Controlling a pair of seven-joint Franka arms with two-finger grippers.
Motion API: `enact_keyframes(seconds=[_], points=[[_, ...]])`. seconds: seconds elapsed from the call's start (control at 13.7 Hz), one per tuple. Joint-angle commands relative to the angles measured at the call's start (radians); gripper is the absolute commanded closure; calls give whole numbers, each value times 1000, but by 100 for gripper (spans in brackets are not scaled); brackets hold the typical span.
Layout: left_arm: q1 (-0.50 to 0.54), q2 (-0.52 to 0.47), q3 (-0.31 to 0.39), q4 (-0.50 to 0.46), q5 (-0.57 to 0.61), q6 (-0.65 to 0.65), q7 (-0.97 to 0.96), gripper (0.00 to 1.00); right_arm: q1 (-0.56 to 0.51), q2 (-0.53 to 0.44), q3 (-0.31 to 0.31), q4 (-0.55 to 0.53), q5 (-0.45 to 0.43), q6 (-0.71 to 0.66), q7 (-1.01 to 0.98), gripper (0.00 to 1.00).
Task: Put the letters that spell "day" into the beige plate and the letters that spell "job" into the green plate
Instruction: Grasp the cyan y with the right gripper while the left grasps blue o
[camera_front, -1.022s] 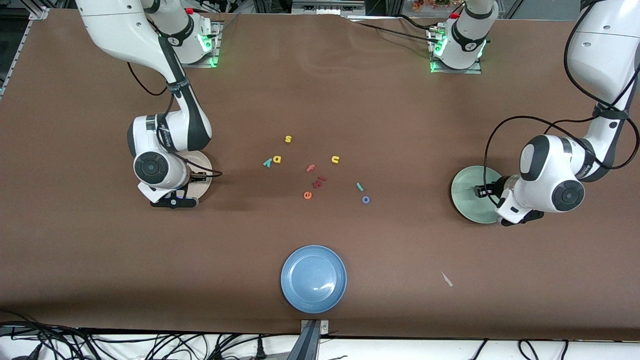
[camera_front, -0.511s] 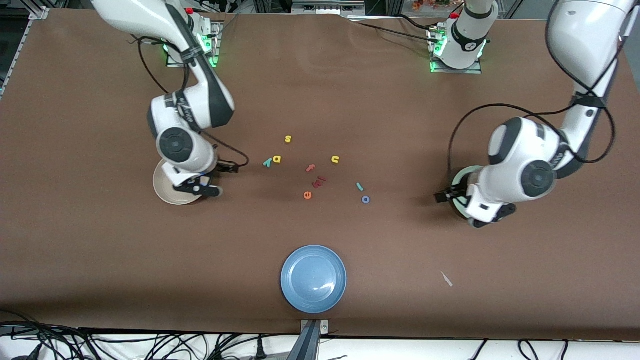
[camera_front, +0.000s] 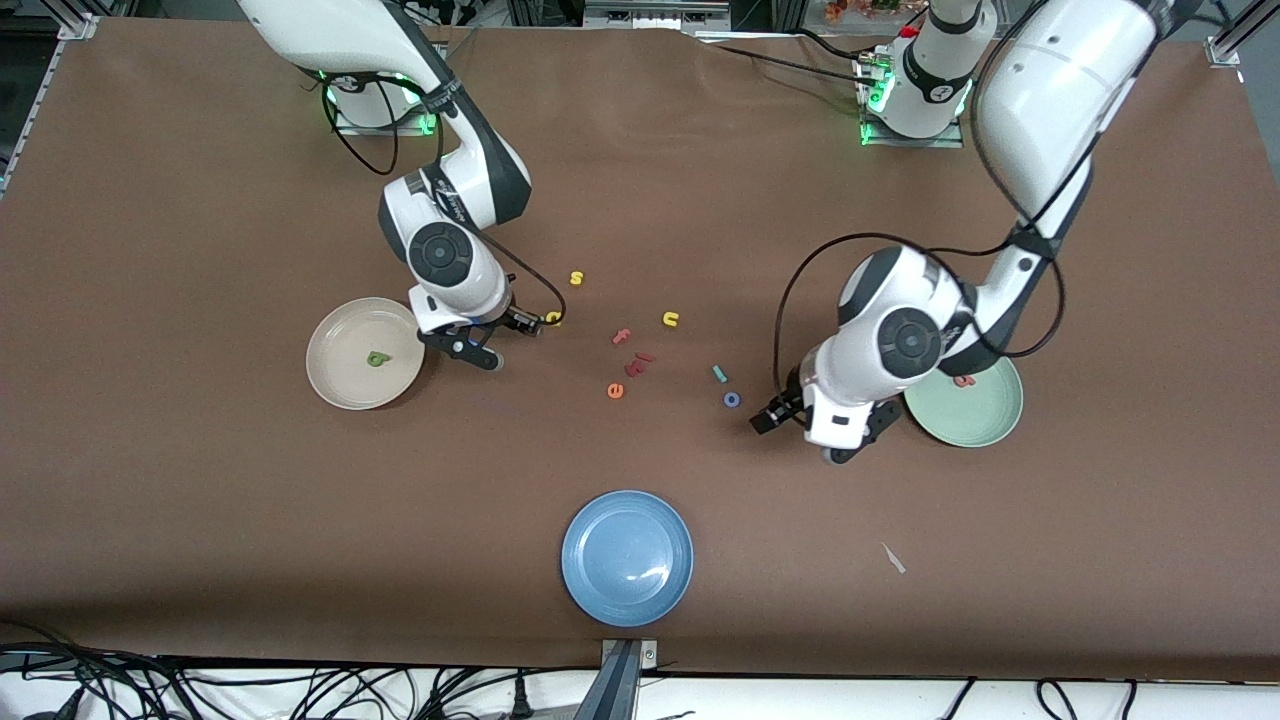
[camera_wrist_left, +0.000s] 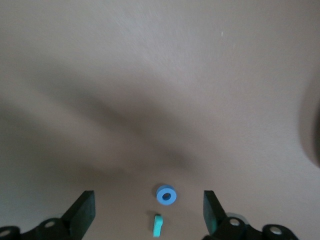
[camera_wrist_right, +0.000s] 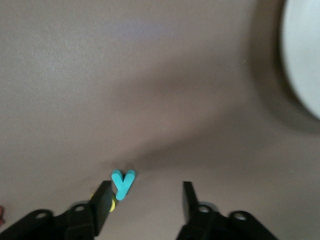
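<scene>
The beige plate (camera_front: 340, 385) holds the green d (camera_front: 377, 359). In the green plate (camera_front: 985, 420) lies the pink-red b (camera_front: 963, 381). My right gripper (camera_front: 527, 322) is open, low over the table beside the beige plate. In the right wrist view (camera_wrist_right: 145, 200) the teal y (camera_wrist_right: 122, 183) lies just off one fingertip and the yellow a (camera_wrist_right: 113, 205) peeks out from under that finger. The yellow a (camera_front: 552, 318) also shows in the front view. My left gripper (camera_front: 766, 418) is open and empty. The blue o (camera_front: 731, 400) (camera_wrist_left: 166, 195) and the teal j (camera_front: 718, 374) (camera_wrist_left: 158, 226) lie between its fingers (camera_wrist_left: 84, 210).
Loose letters lie mid-table: a yellow s (camera_front: 576, 278), a yellow u (camera_front: 671, 319), a pink f (camera_front: 622, 337), an orange e (camera_front: 615, 391) and a dark red piece (camera_front: 640, 362). A blue plate (camera_front: 627, 558) sits near the front edge, with a white scrap (camera_front: 893, 558) toward the left arm's end.
Both arms have swung from their plates toward the letters mid-table. The d in the beige plate and the b in the green plate are now uncovered. Both grippers are empty.
</scene>
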Motion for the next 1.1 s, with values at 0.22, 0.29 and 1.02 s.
enact_keyframes(seconds=[0.22, 0.29, 1.02], points=[[-201, 108, 152, 122, -6, -7, -37, 12, -11, 14, 25, -52, 40, 114, 36, 45], [-210, 110, 152, 126, -6, -7, -38, 15, -9, 17, 26, -53, 72, 126, 36, 45], [-230, 136, 153, 125, 5, -9, -34, 62, -3, 60, 28, -53, 74, 187, 35, 62]])
